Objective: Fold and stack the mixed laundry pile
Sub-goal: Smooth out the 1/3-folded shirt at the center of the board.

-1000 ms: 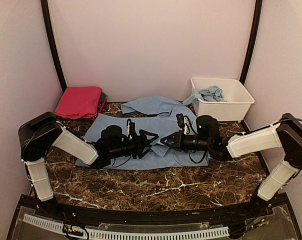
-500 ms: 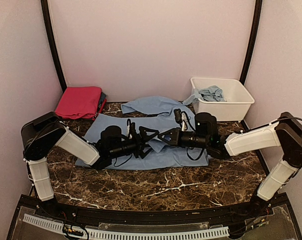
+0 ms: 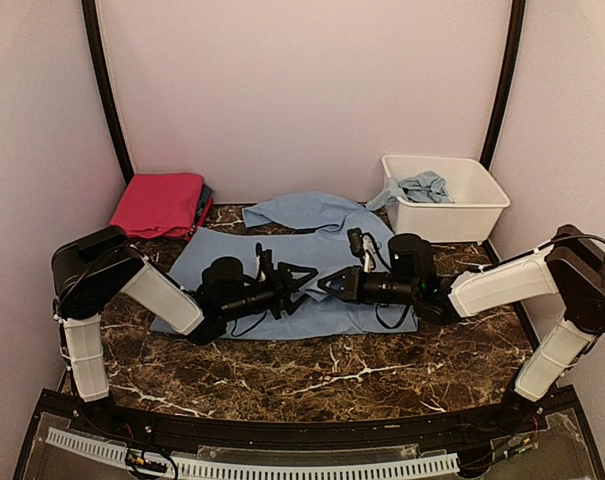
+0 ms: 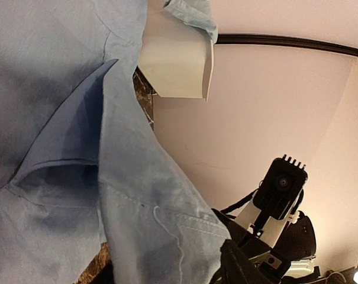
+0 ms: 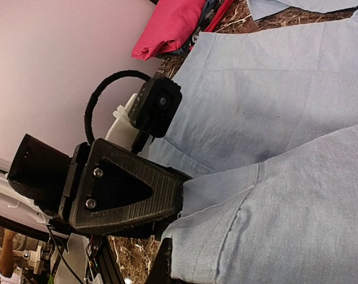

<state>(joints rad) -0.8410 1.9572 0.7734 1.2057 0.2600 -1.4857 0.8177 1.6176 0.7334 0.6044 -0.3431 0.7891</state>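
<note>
The pale blue garment [image 3: 222, 262] lies spread in the middle of the table [image 3: 332, 372], its centre hidden under my arms. My right gripper [image 3: 327, 286] is clamped on a raised fold there. My left gripper [image 3: 300, 282] meets it, fingers half-spread. I cannot tell if they grip cloth. More blue cloth [image 3: 422, 186] hangs over the white tub [image 3: 467, 218].

Plain pale pinkish walls [image 3: 302, 90] were noted on three sides, evenly lit. Black curved struts [image 3: 104, 90] were seen rising at both back corners. The table [image 3: 382, 375] was recorded as dark brown marble with white veining. A white tub [image 3: 452, 218] was found at its far right corner. A white slotted strip [image 3: 282, 467] was observed along the near edge.
</note>
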